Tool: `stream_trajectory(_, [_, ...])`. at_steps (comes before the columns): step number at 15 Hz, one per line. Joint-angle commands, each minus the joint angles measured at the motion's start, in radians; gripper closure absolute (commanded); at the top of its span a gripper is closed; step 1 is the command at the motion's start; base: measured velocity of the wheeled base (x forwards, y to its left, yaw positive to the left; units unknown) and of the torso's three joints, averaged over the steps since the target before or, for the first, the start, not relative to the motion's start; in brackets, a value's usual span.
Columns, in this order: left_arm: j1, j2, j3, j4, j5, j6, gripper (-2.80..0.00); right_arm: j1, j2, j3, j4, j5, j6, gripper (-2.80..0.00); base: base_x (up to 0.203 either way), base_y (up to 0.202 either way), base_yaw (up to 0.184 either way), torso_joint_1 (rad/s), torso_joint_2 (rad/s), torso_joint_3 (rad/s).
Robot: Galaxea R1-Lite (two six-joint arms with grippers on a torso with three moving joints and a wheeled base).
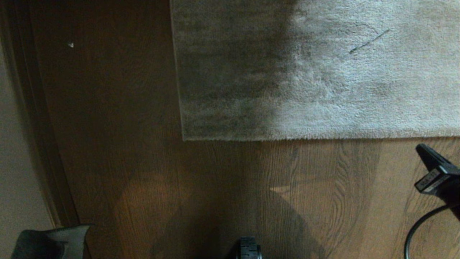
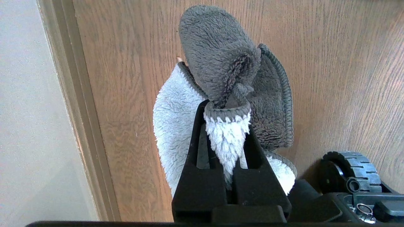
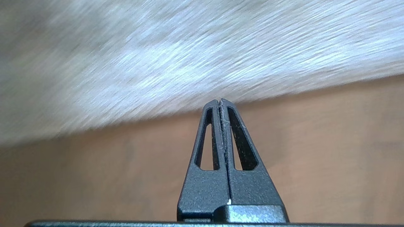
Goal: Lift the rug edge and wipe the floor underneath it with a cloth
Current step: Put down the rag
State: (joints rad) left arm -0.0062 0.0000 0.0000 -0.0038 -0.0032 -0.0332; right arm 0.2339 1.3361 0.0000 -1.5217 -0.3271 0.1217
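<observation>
The light grey plush rug (image 1: 341, 72) lies flat across the far part of the brown wood-grain floor (image 1: 201, 187). The rug edge (image 1: 323, 137) runs straight from side to side. My right gripper (image 1: 421, 148) hangs at the right, just short of that hem, shut and holding nothing; only a few fibres cling between its tips. From its wrist, the right gripper (image 3: 220, 101) points at the rug edge (image 3: 284, 90) above bare floor (image 3: 315, 148). My left gripper (image 2: 226, 108) is parked low on the left, shut on the grey and pale-blue cloth (image 2: 217, 53). The cloth (image 1: 54, 241) shows at the bottom left corner.
A wall and brown skirting board (image 1: 39, 144) run along the left side, close to the parked left arm. The rug's left side edge (image 1: 178, 90) ends well short of it. My base's black wheel (image 2: 350, 170) sits by the left gripper. A black cable (image 1: 417, 226) loops below the right gripper.
</observation>
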Motion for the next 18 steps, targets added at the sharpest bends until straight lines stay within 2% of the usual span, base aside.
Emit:
stream_trajectory(1, [0.000, 0.000, 0.000, -0.001, 0.000, -0.001, 0.00, -0.094, -0.102, 0.000, -0.017, -0.001, 0.000, 0.00, 0.000, 0.000, 0.000, 0.000, 0.00, 0.000])
stream_trajectory(5, [0.000, 0.000, 0.000, -0.001, 0.000, -0.001, 0.00, -0.140, -0.231, 0.000, 0.180, -0.001, -0.003, 0.00, 0.000, 0.000, 0.000, 0.000, 0.00, 0.000])
stream_trajectory(11, [0.000, 0.000, 0.000, -0.001, 0.000, -0.001, 0.00, -0.142, -0.418, 0.000, 0.439, 0.007, -0.001, 0.00, 0.000, 0.000, 0.000, 0.000, 0.00, 0.000])
stream_trajectory(15, [-0.001, 0.000, 0.000, -0.001, 0.000, -0.001, 0.00, -0.138, -0.701, 0.000, 0.739, 0.030, -0.009, 0.00, 0.000, 0.000, 0.000, 0.000, 0.00, 0.000])
stream_trajectory(18, [0.000, 0.000, 0.000, -0.001, 0.000, -0.002, 0.00, -0.138, -0.977, -0.005, 1.037, 0.125, -0.056, 0.00, 0.000, 0.000, 0.000, 0.000, 0.00, 0.000])
